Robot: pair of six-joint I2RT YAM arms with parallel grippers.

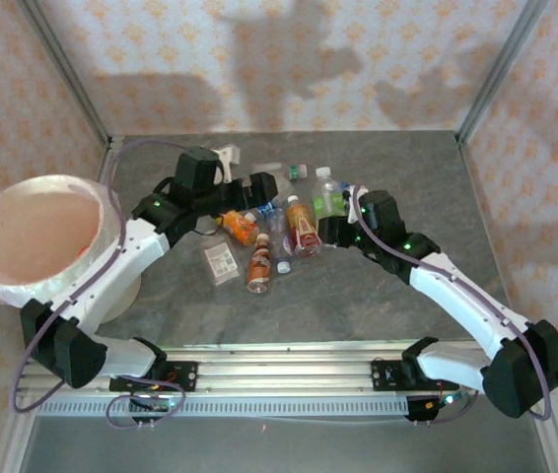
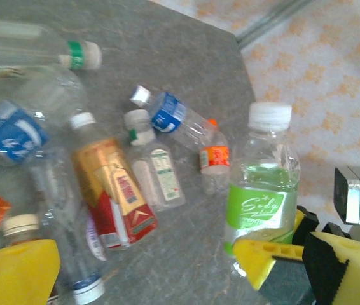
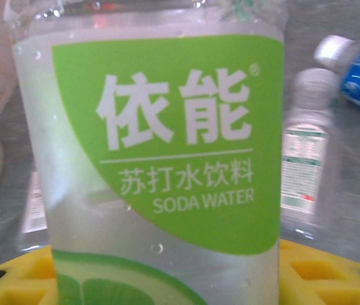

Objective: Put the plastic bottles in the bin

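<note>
While the right hand [image 3: 175, 274] grips the upright green bottle [image 3: 167, 127] low on the desk [image 1: 358, 305]: best to lift it straight, clear of the loose bottles [image 2: 113, 190], then carry it to the bin [image 1: 37, 236] at left.
Right arm: stretched forward, elbow bent.
Left hand [image 1: 262, 187]: wide open, empty, over the pile.

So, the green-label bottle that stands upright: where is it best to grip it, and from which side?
Grip the green-label bottle around its labelled middle, coming level from its right: it stands upright, the body there is round and straight, and the other bottles lie crowded on its left. The right gripper has its jaws around it from that side.
</note>
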